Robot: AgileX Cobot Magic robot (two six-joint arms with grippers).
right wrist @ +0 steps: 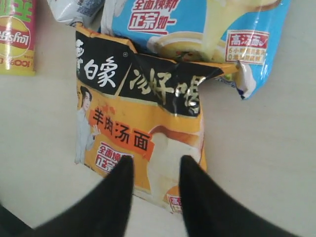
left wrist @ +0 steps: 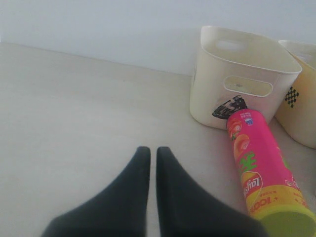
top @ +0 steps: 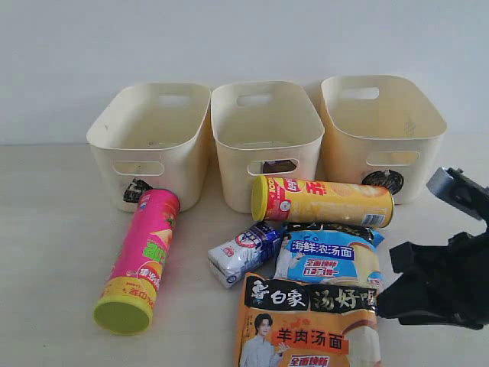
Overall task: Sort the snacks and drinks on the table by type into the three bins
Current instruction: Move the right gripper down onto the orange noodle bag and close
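Note:
Three cream bins stand in a row at the back: left (top: 149, 141), middle (top: 266, 138) and right (top: 382, 130). In front of them lie a pink chip tube (top: 141, 264), a yellow chip tube (top: 325, 200), a small white-blue carton (top: 244, 252), a blue noodle packet (top: 328, 256) and an orange-black noodle packet (top: 306, 329). My right gripper (right wrist: 157, 160) hangs open over the near end of the orange-black packet (right wrist: 138, 123), nothing between its fingers. My left gripper (left wrist: 152, 149) is shut and empty over bare table, to the side of the pink tube (left wrist: 256, 173).
The right arm (top: 443, 279) fills the lower right corner of the exterior view. The blue packet (right wrist: 197, 24) lies partly under the orange-black one's far edge. The yellow tube lies across the front of the middle and right bins. A white wall runs behind the bins.

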